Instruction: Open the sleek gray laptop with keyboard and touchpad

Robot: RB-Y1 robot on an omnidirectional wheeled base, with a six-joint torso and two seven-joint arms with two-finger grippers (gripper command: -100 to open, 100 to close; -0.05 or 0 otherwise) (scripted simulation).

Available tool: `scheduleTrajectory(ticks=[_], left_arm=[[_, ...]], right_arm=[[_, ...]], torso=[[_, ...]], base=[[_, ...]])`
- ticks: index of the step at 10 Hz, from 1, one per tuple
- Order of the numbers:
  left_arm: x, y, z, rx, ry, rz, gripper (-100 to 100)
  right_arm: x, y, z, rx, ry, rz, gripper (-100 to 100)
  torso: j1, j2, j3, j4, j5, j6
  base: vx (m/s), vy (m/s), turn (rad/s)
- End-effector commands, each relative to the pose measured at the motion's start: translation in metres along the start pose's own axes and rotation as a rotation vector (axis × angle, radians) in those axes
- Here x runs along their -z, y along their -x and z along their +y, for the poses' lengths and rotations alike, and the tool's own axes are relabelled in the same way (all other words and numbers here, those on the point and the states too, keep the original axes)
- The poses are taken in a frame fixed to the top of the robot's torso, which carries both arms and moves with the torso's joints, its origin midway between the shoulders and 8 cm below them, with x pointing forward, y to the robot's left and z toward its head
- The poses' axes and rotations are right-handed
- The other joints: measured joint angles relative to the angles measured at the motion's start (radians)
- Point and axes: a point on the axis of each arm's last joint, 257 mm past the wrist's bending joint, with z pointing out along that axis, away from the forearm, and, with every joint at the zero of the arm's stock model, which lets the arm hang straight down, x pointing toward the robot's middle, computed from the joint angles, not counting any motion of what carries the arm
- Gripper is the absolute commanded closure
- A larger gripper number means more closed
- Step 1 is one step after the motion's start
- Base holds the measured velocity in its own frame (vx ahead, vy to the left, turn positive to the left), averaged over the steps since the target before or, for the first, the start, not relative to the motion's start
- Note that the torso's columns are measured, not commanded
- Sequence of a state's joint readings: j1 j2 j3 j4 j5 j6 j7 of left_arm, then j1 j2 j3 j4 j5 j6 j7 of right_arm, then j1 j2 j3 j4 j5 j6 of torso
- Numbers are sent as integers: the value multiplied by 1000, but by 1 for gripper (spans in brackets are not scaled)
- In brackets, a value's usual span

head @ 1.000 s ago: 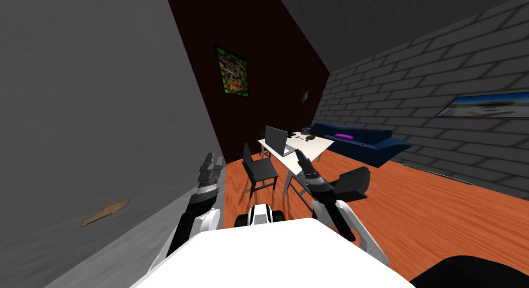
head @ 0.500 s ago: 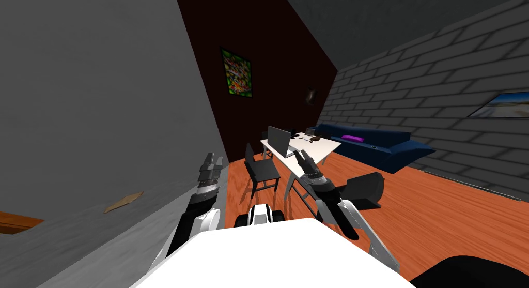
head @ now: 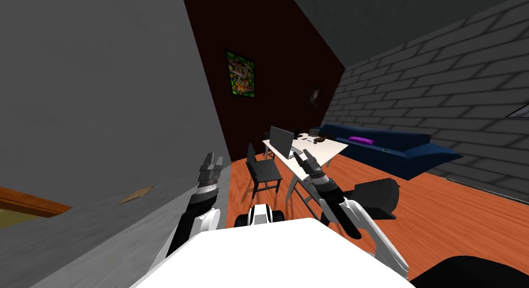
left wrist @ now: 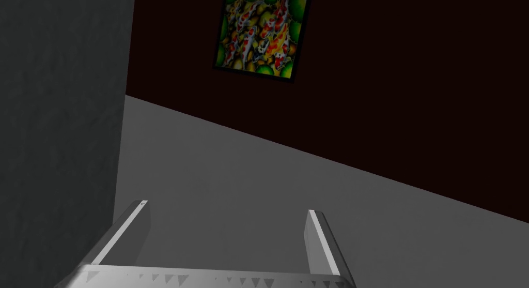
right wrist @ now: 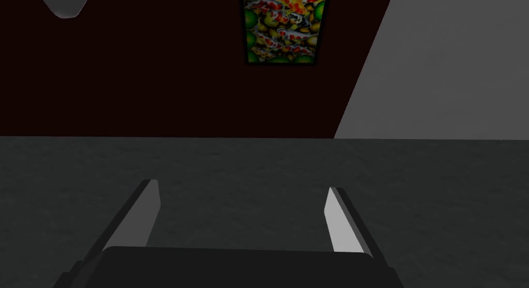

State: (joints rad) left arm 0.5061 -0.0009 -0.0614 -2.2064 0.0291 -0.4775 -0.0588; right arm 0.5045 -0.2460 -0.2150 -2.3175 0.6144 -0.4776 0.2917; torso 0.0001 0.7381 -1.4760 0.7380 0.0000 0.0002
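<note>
A grey laptop (head: 282,141) stands on a white table (head: 330,148) across the room, its lid raised upright. My left gripper (head: 213,159) is held up near the grey wall, far from the table; in the left wrist view its fingers (left wrist: 126,232) stand apart with nothing between them. My right gripper (head: 303,154) is raised in front of the table's near end, still well short of the laptop. In the right wrist view its fingers (right wrist: 338,220) are also wide apart and empty.
A dark chair (head: 261,169) stands at the table's left side and a black armchair (head: 379,197) on its near right. A blue sofa (head: 398,148) lines the brick wall. Small dark items (head: 316,139) lie on the table. Orange wood floor (head: 454,217) lies open to the right.
The whole head view has swung: table, sofa and armchair slid right, and a wooden edge came in at the far left. That is my own turning. My left arm kept its pose; my right arm moved a little outward.
</note>
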Motion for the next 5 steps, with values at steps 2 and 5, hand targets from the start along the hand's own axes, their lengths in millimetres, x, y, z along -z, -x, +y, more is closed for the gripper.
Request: scheduleTrajectory(ticks=[2, 5], left_arm=[[0, 0, 0, 0, 0, 0, 0], [0, 0, 0, 0, 0, 0, 0]], right_arm=[[3, -1, -12, 212, 11, 42, -100], [5, -4, -17, 328, 19, 73, -100]], torso=[[0, 0, 0, 0, 0, 0], [0, 0, 0, 0, 0, 0]], base=[[17, -12, 108], [16, -11, 77]])
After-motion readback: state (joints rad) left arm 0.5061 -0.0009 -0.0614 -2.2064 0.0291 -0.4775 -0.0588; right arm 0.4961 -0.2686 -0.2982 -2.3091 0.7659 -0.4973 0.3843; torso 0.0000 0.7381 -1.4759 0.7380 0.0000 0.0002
